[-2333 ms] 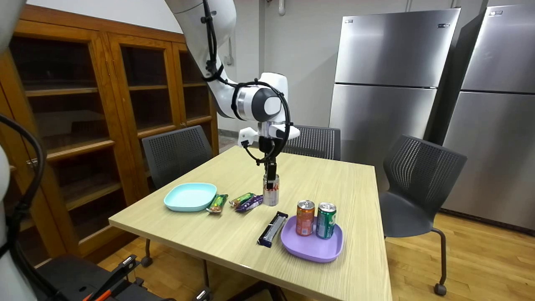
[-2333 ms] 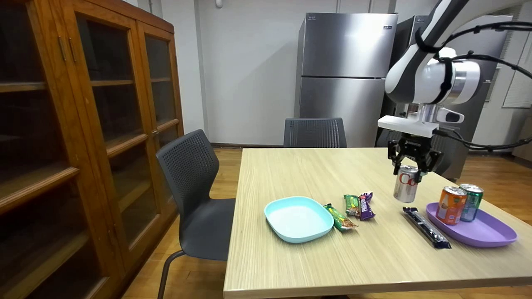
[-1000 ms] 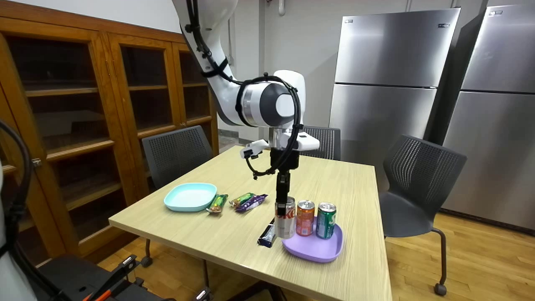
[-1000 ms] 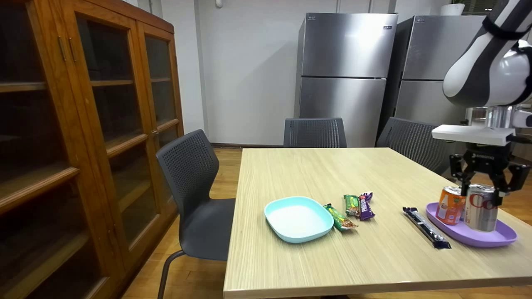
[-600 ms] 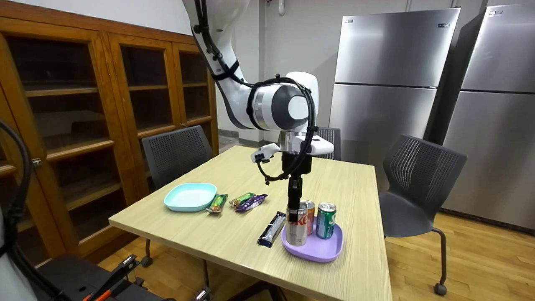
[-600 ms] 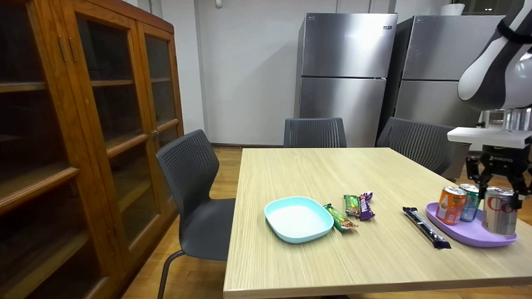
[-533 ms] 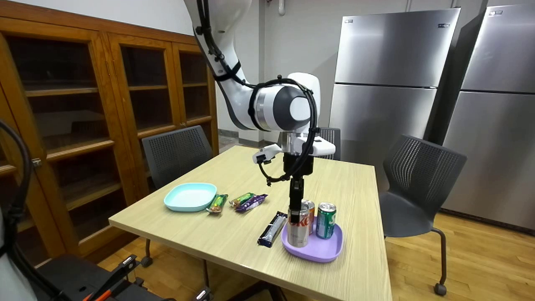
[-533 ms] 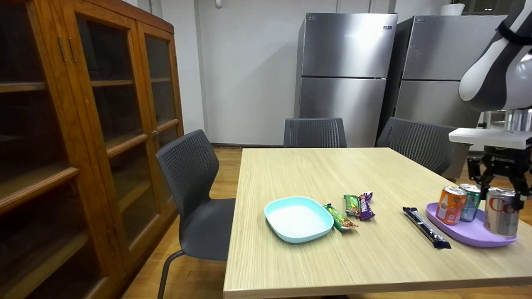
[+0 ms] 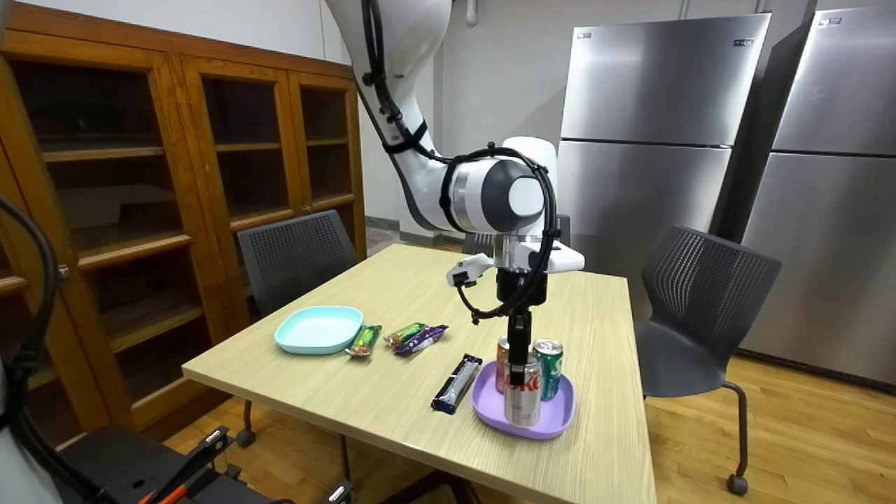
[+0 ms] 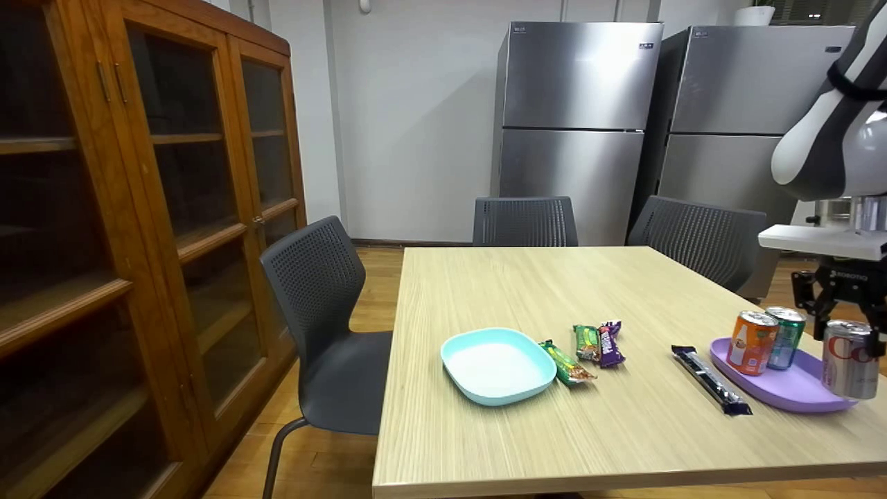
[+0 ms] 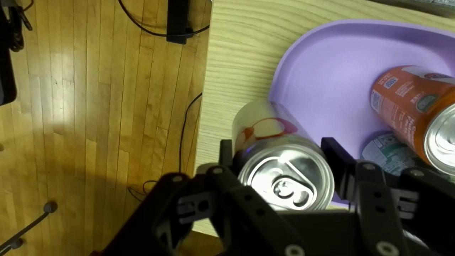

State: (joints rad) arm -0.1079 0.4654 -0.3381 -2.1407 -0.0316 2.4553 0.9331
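The silver Coke can [image 9: 523,411] is held upright by the gripper [image 11: 277,148], whose fingers [image 11: 332,151] are closed on its upper part. In the wrist view, its lid [image 11: 284,181] lies between the fingers. In both exterior views, a finger covers part of the can's red lettering. The can is positioned at the rim of the purple plate [image 9: 490,402]; contact between base and plate cannot be confirmed. The orange can [image 9: 502,367] stands on the plate; in an exterior view, only a strip of it shows beside the finger. The green can [image 9: 551,364] stands next to it and is mostly hidden in the wrist view.

In an exterior view, the robot arm [image 9: 476,192] enters from the top edge, bends at the wrist and points the gripper straight down. In an exterior view, beside the white bracket [image 10: 818,239], the right edge cuts off most of the arm and part of the gripper.

A dark-wrapped bar [image 9: 457,383] lies on the table [image 9: 588,322] just beside the purple plate. Farther out, a green packet [image 9: 365,341] lies next to the turquoise plate [image 9: 318,330].
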